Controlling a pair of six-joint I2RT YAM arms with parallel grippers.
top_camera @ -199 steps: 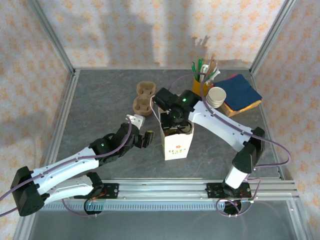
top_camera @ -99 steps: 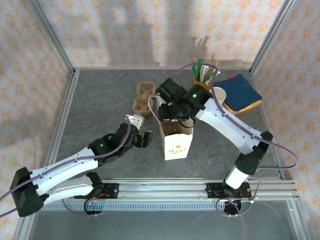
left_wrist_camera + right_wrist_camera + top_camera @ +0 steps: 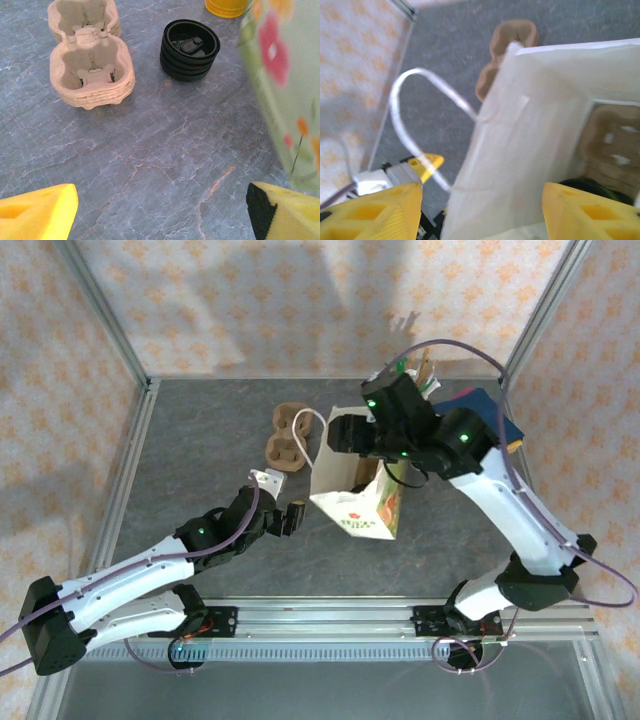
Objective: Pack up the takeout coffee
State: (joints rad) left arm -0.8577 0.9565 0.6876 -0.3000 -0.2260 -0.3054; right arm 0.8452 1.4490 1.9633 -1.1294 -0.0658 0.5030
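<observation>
The white paper bag (image 3: 362,508) with a flower print stands tilted in mid-table, its mouth leaning left. My right gripper (image 3: 346,436) hovers open above that mouth; in the right wrist view (image 3: 480,215) its yellow fingers (image 3: 370,212) stand wide apart on either side of the bag's wall (image 3: 535,135). Inside the bag I see a brown cardboard carrier (image 3: 610,140) and a dark rounded edge (image 3: 582,186); I cannot tell whether that is the takeout coffee's lid. My left gripper (image 3: 284,513) rests open and empty left of the bag (image 3: 280,75), over the table (image 3: 162,212).
A stack of brown cup carriers (image 3: 90,70) and a stack of black lids (image 3: 190,50) lie behind the left gripper. The yellow cup (image 3: 227,6) of sticks and blue napkins (image 3: 505,418) sit at the back right. The bag's white handle (image 3: 312,426) loops upward.
My right arm has risen out of the bag and swung back and right, its jaws widening. The bag has tipped from upright to a lean. The left arm has stayed put.
</observation>
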